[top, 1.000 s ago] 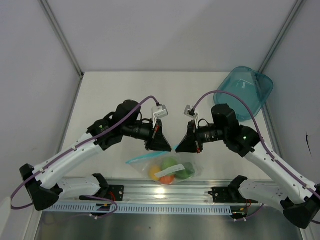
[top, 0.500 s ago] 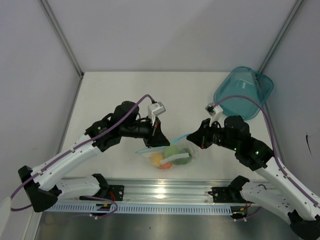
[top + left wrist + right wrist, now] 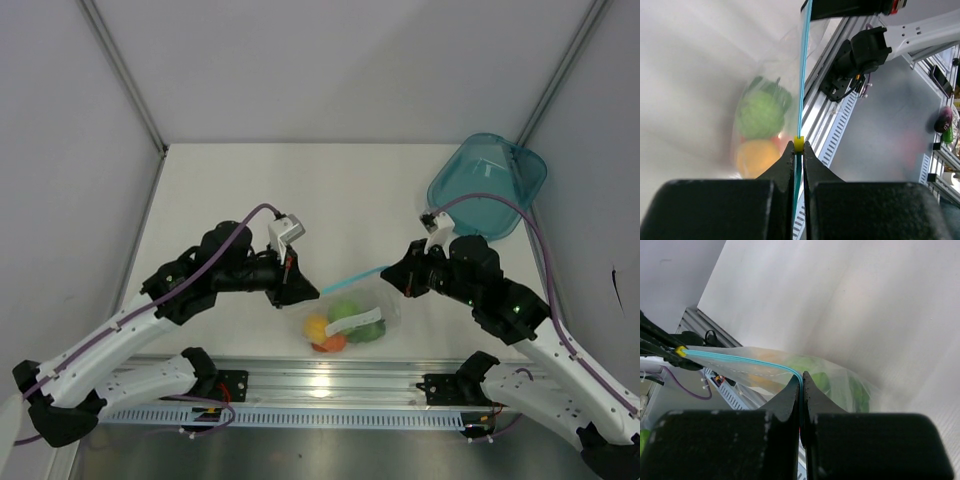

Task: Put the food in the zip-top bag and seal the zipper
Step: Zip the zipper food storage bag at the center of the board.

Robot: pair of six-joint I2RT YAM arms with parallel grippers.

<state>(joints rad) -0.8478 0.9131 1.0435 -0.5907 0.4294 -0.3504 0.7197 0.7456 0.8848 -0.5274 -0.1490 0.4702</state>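
The clear zip-top bag hangs above the table's near edge, stretched between both grippers. Inside it are the yellow, orange-red, light green and dark green food pieces. My left gripper is shut on the left end of the blue-teal zipper, right behind its small yellow slider. My right gripper is shut on the zipper's right end. The zipper runs taut between them, also in the left wrist view. The food shows blurred through the plastic in the left wrist view.
A translucent teal bowl stands at the table's far right corner. The aluminium rail with the arm bases runs along the near edge, just below the bag. White walls close off the left, back and right.
The left gripper has drawn back to the left along the zipper, the right gripper holding the other end. The bag has stayed about where it was, and the zipper is now pulled straight.
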